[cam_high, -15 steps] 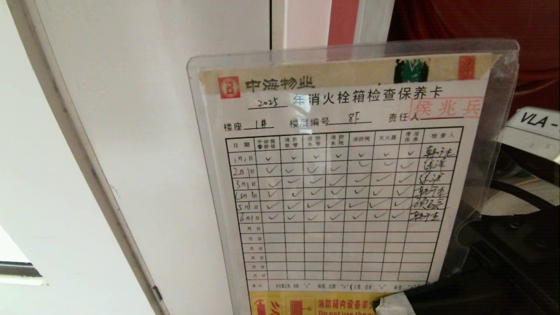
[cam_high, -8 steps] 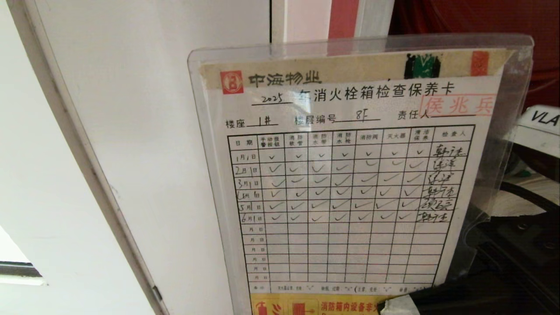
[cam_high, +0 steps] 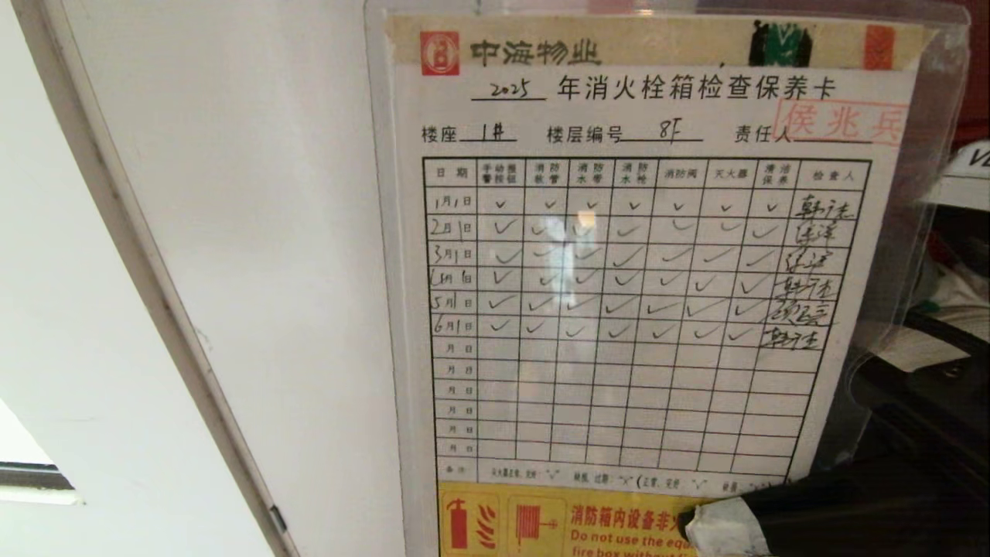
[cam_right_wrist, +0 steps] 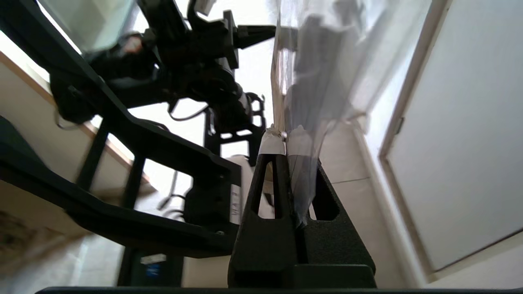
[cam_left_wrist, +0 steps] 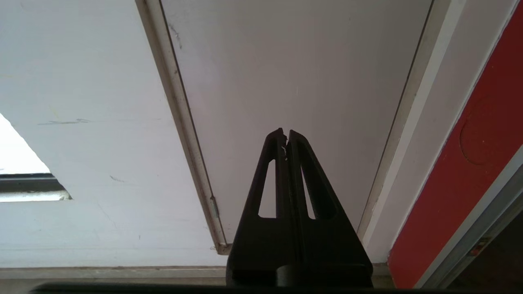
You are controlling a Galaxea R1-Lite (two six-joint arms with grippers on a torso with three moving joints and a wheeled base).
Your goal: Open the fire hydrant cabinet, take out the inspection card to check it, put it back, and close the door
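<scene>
The inspection card, white with a printed table and a yellow band along its lower edge, sits in a clear plastic sleeve and fills the middle of the head view, face toward the camera. My right gripper, its tips wrapped in white tape, is shut on the card's lower right corner; in the right wrist view the inspection card rises edge-on from the right gripper. The left gripper hangs shut and empty before a white door. A red strip of the fire hydrant cabinet shows beside it. The cabinet's glass door is out of view.
A plain white door with a grey frame stands behind the card on the left. Black robot structure and cables lie at the right. In the right wrist view the robot's own frame looms close beside the card.
The card has risen in the head view and come closer to the camera; its top edge now meets the picture's top, and more of the yellow band shows. The right gripper rose with it.
</scene>
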